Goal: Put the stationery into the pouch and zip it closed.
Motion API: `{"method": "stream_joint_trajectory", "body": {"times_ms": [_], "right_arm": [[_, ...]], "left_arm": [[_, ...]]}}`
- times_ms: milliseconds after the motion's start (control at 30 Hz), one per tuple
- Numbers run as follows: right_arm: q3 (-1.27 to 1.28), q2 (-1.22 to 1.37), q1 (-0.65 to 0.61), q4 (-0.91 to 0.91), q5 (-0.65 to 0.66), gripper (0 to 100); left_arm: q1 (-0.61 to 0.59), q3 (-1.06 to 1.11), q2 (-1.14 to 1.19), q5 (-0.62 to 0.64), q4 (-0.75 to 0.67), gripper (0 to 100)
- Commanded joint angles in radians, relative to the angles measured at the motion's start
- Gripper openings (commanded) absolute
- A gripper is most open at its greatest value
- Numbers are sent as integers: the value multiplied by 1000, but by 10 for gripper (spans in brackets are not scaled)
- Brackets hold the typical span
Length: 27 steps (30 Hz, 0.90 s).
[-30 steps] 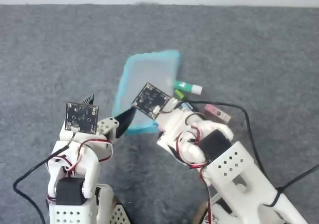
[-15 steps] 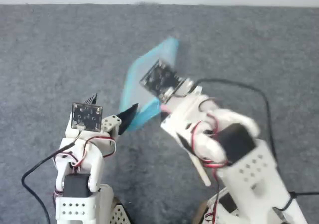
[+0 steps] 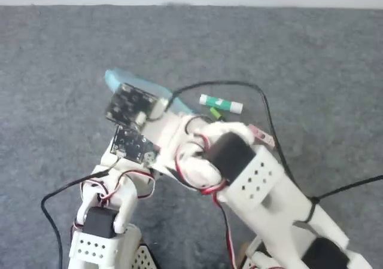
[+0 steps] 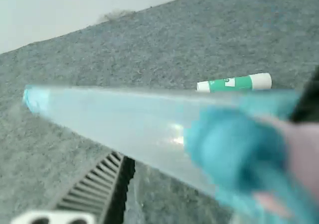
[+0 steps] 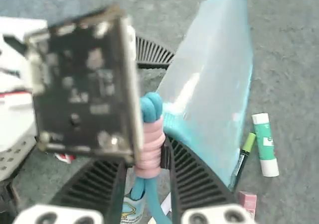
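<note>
Item: pouch (image 3: 122,79), teal, raised off the bench (image 3: 311,54) and tilted on edge.
Right claw (image 5: 148,157): pinching the pouch's pink-and-teal pull cord (image 5: 152,112).
Left claw (image 4: 117,171): by the pouch's end; it is open.
Glue stick (image 3: 221,103), green pen (image 5: 245,147), pink eraser (image 3: 261,135): on the bench, outside the pouch.
Handling, as we judge it: draw the cord along the zip line (not upward), with the far end braced.
Change since a second ago: the pouch was already raised and tilted then; the right arm has swung across to the left.
</note>
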Motion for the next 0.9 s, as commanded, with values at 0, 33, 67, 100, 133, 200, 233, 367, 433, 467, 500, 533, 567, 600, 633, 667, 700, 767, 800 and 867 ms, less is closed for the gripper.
{"method": "stream_joint_trajectory", "body": {"times_ms": [0,33,67,100,133,200,233,367,433,467,500,533,567,600,633,667,700,767,800,867], "right_arm": [[226,-139,24,-131,17,7],[301,-170,44,-173,17,7],[376,-197,71,-220,15,7],[446,-223,99,-268,6,7],[506,-243,122,-308,-6,7],[597,-274,159,-367,-14,7],[623,-282,176,-384,-17,7],[649,-266,219,-414,-18,7],[646,-249,229,-418,-18,7],[643,-245,229,-418,-18,7],[637,-242,231,-414,-18,7],[637,-242,231,-412,-18,7],[637,-240,228,-412,-18,7],[641,-237,226,-414,-20,7],[646,-237,226,-417,-20,7],[652,-237,231,-418,-20,7],[655,-237,232,-418,-20,7],[681,-237,243,-417,-20,7],[703,-237,262,-420,-20,7],[750,-246,321,-449,-25,7]], "left_arm": [[-121,-147,-14,-8,81,357],[-176,-180,-14,-8,106,357],[-229,-213,-14,-8,130,357],[-273,-239,-14,-9,146,357],[-316,-259,-14,-11,157,357],[-370,-286,-14,-37,169,357],[-381,-291,-12,-44,169,357],[-354,-303,-14,-75,210,357],[-348,-320,-14,-83,239,357],[-347,-320,-14,-83,244,357],[-341,-320,-14,-83,244,359],[-322,-318,-14,-83,244,359],[-299,-317,-14,-81,249,359],[-269,-317,-14,-80,256,360],[-233,-317,-14,-80,265,360],[-199,-315,-14,-80,275,360],[-170,-303,-14,-80,278,360],[-133,-272,-14,-83,250,360],[-126,-251,-14,-84,229,360],[-120,-208,-14,-86,175,360]]}}
